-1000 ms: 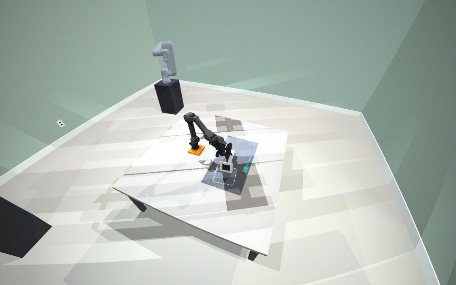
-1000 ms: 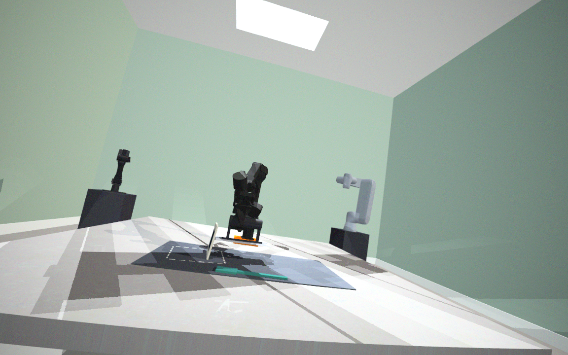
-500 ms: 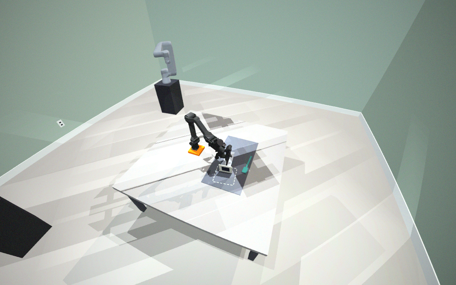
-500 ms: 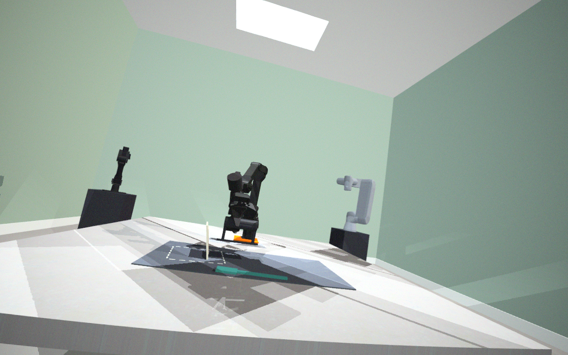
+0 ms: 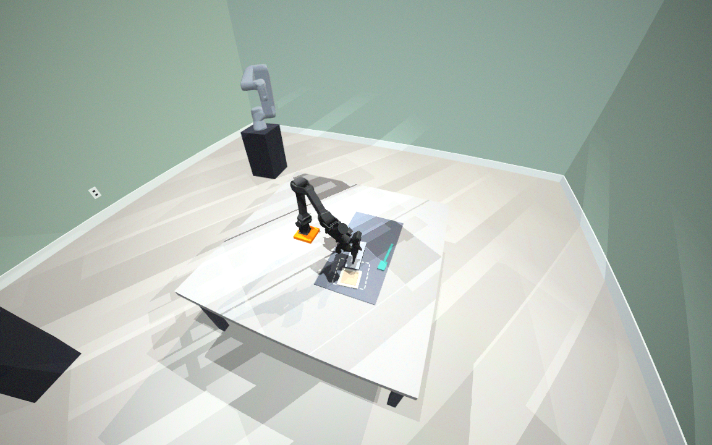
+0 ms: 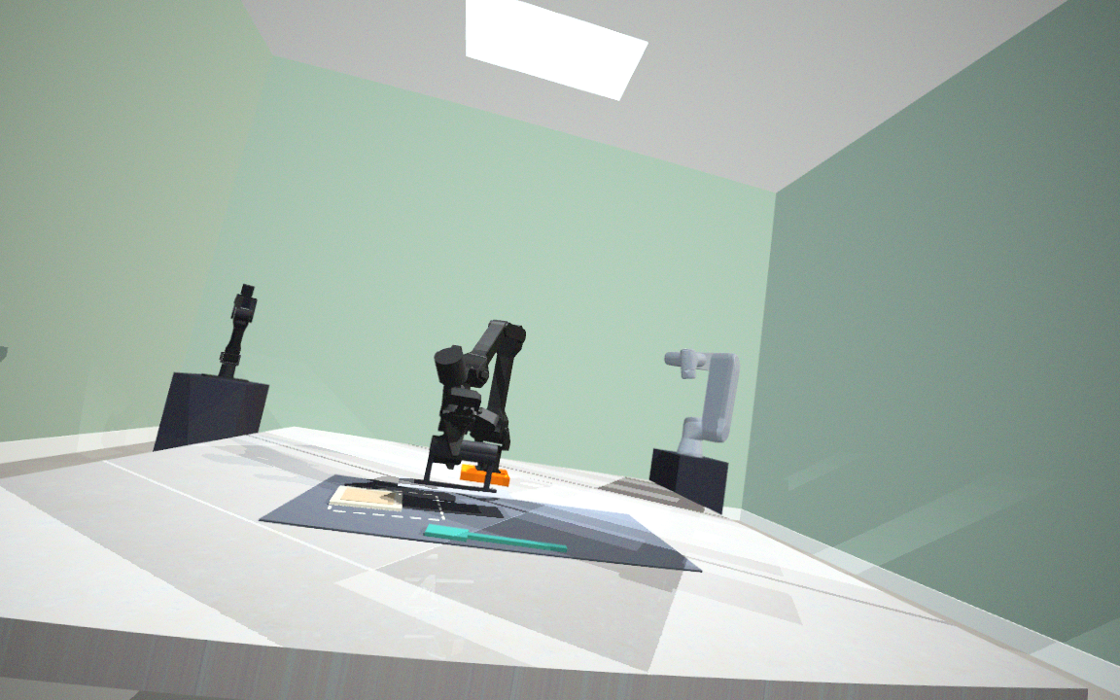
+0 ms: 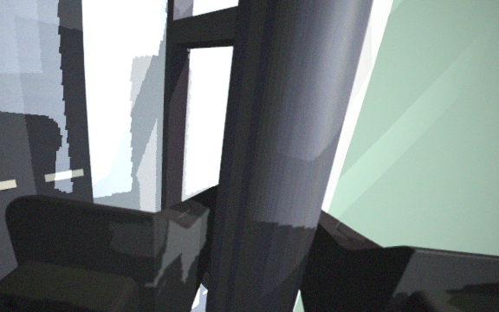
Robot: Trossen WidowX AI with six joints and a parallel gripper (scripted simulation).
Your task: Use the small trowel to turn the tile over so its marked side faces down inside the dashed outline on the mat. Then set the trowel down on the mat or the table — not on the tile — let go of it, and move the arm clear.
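Note:
The tile (image 5: 350, 278) (image 6: 366, 496) lies flat on the mat (image 5: 383, 228) (image 6: 616, 542). Its plain tan face with a cream rim is up, and no dark mark shows. It lies within the left part of the dashed outline (image 5: 368, 271) in the exterior view, close to the left line. My gripper (image 5: 354, 243) (image 6: 460, 449) (image 7: 262, 225) is shut on the trowel's thick dark round handle. The trowel (image 6: 483, 452) (image 7: 293, 130) is held just behind the tile, its blade low over the mat. Whether the blade touches the mat I cannot tell.
A teal spatula (image 5: 382, 265) (image 6: 446, 531) lies on the mat beside the outline. The arm's orange base (image 5: 306, 234) (image 6: 484, 474) stands on the white table (image 5: 270, 309) behind the mat. A grey arm (image 5: 259, 99) (image 6: 720, 396) stands on a dark pedestal off the table.

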